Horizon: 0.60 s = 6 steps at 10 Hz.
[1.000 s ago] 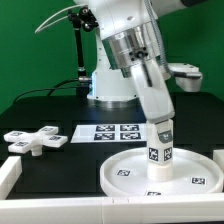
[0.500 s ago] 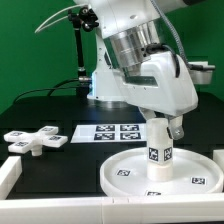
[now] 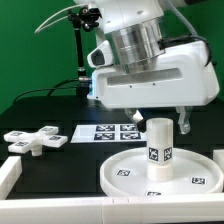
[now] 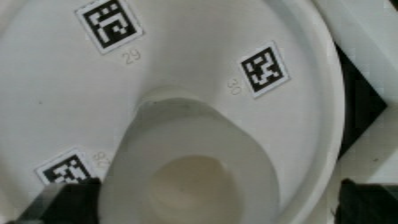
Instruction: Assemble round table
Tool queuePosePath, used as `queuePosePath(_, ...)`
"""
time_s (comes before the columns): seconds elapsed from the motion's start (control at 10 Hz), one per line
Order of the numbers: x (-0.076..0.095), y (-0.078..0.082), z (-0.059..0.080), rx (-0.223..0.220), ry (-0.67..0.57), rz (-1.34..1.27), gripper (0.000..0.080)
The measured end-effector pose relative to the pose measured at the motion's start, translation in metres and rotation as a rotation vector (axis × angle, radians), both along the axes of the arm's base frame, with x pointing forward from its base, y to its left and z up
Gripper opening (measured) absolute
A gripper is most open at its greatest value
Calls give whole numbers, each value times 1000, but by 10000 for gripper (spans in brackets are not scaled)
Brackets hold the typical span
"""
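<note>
Exterior view: gripper (image 3: pixel 160 117) open over leg (image 3: pixel 160 150) on disc (image 3: pixel 122 172); cross base (image 3: pixel 35 141) well apart; marker board (image 3: pixel 110 132) behind.

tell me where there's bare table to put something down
Bare table lies between the cross base and the disc, on the near side of the marker board; more lies beyond the cross base. It is crowded at the disc: the leg stands in it, with open jaws at its top.
</note>
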<state>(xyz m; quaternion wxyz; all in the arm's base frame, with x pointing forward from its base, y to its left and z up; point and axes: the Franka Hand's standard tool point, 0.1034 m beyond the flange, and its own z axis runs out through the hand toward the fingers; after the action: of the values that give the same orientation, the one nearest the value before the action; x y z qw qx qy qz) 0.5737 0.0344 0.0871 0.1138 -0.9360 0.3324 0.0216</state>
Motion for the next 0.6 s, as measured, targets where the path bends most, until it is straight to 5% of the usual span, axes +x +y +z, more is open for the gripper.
queuePosePath(0.5,0,-2,-1,-17,-69,309,649)
queuePosePath(0.6,0,0,-1,-51,-79,416,649)
